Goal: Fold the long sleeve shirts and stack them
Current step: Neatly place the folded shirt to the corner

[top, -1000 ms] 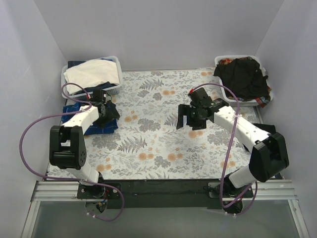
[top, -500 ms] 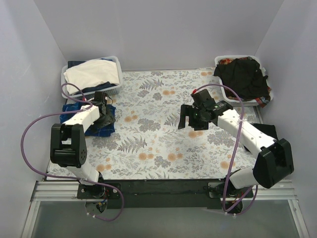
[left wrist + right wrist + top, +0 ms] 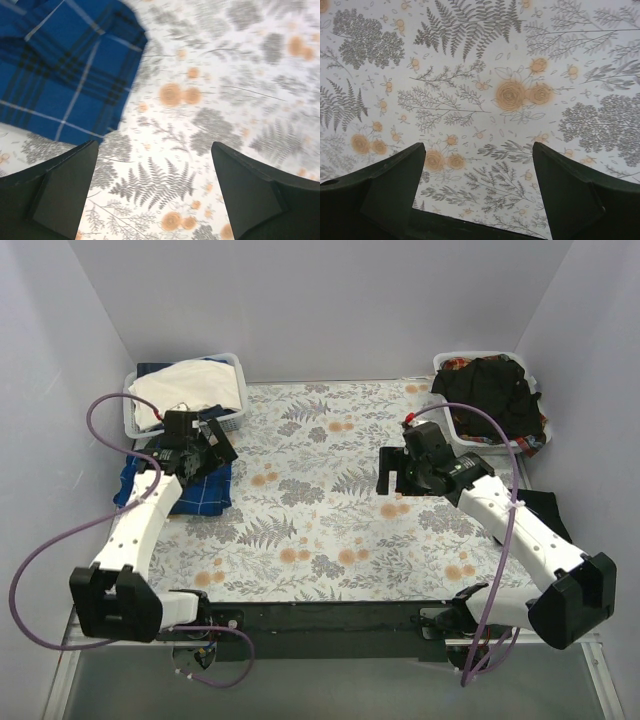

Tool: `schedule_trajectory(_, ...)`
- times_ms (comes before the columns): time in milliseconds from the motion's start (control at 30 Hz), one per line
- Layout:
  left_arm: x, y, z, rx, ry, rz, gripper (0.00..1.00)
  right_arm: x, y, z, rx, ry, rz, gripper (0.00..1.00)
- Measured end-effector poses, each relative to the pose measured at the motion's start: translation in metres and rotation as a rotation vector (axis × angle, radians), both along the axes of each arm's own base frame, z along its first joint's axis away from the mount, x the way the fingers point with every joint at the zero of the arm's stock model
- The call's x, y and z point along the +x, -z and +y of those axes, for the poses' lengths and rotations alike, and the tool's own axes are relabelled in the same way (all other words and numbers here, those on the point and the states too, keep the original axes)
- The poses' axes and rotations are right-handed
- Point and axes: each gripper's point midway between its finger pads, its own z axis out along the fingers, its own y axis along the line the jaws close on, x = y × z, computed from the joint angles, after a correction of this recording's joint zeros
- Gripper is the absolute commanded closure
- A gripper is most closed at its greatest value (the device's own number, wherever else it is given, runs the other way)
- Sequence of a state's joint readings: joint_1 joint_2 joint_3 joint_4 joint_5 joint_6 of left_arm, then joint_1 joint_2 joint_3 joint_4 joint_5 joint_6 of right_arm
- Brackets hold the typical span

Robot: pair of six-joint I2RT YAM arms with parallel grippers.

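left end effector (image 3: pixel 203 444) open, empty, above plaid shirt (image 3: pixel 205 492) | right end effector (image 3: pixel 398 476) open, empty, over worktop (image 3: pixel 320 530) middle | plaid shirt lies at worktop's left edge | black shirt (image 3: pixel 490 390) heaped in right basket (image 3: pixel 470 356)

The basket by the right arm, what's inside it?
A black shirt is heaped in the white basket, spilling over its rim. A bit of red patterned cloth peeks out at the back corner. Whatever lies under the black heap is covered.
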State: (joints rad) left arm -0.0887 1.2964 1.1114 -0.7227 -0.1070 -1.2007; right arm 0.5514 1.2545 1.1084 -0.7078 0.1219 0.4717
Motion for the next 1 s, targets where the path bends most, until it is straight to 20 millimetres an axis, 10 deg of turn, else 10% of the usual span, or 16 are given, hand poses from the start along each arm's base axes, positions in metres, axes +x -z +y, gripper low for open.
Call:
schedule_trajectory(167,-0.009,-0.067,-0.033,-0.056,0.125,-0.204,0.02,0.002,-0.016,-0.023,-0.079,-0.011,-0.118,0.01)
schedule_trajectory(333,-0.024,-0.086,-0.066,-0.108,0.231,-0.260,0.02,0.004,-0.044,-0.031,-0.088,-0.048,-0.267,0.01)
schedule_trajectory(700,-0.085,-0.044,-0.167,-0.129,0.445,-0.184,0.02,0.003,-0.077,-0.034,-0.050,-0.091,-0.440,0.02)
schedule_trajectory(1000,-0.098,-0.025,-0.162,0.024,0.364,-0.186,0.02,0.001,-0.091,-0.048,-0.044,-0.009,-0.500,0.01)
